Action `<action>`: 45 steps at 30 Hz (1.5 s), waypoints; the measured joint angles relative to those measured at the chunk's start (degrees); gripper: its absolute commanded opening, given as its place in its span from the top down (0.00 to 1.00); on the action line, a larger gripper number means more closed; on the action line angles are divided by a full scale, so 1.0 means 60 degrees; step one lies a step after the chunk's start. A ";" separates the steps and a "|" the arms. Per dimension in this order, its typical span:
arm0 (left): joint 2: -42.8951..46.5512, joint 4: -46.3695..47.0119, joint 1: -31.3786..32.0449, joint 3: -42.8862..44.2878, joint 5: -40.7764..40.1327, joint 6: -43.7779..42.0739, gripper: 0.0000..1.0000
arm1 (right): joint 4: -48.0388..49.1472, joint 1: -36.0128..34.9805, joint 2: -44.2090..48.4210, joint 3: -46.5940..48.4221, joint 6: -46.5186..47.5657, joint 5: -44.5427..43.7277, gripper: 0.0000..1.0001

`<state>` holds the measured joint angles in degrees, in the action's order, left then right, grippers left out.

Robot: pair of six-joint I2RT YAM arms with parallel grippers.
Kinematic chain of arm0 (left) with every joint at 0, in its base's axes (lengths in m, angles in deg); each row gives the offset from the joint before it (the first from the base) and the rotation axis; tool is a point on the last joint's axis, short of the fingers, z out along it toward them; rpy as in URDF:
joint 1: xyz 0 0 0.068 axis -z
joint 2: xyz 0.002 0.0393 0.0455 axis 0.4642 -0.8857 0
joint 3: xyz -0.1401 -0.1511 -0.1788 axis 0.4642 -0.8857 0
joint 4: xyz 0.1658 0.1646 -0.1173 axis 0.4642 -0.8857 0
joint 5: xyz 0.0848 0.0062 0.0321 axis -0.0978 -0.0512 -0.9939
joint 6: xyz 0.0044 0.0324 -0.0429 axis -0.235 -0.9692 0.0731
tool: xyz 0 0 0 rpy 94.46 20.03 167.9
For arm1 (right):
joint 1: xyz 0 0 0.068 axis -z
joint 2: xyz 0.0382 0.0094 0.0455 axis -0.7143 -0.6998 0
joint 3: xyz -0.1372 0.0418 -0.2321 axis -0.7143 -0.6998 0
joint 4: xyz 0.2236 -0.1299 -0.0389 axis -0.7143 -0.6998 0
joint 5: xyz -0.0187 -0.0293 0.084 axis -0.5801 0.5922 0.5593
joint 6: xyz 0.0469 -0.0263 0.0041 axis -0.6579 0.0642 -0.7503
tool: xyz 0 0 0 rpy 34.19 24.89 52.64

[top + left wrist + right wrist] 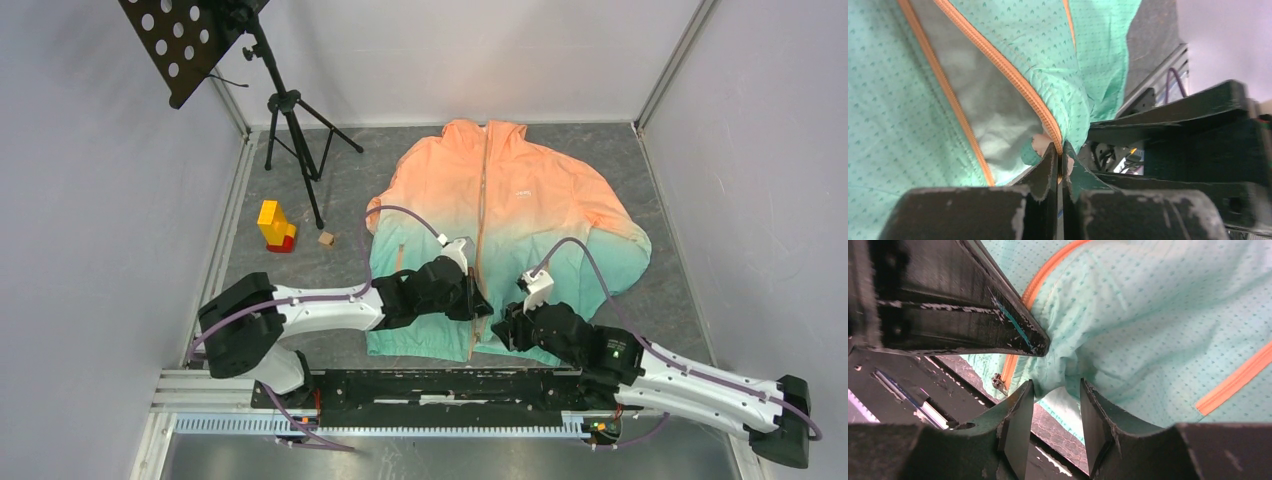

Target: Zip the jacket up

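One left claw (1060, 150), fingers pressed almost together, pinched the jacket (520, 190) at its tan centre zipper (1013, 80) near the hem. One right claw (1055, 390) stood part open, with a fold of teal hem between its fingers. One jacket lay spread front-up on the counter (660, 300), collar farthest from the arms. Also on the counter were one yellow-and-red block (275, 225), one small cube (326, 238) and one tripod stand (285, 110).

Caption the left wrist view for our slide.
Left gripper pinches the orange zipper of the green jacket, front open here.
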<state>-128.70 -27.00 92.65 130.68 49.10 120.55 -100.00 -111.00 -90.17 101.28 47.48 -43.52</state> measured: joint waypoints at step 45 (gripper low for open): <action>-0.0991 -0.0350 -0.0178 0.0423 0.0889 0.0958 0.98 | 0.0200 0.0011 0.0659 -0.0357 -0.2124 0.0361 0.51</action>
<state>-134.64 -29.10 91.58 133.22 54.43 126.30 -98.80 -110.93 -86.21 99.13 34.74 -41.36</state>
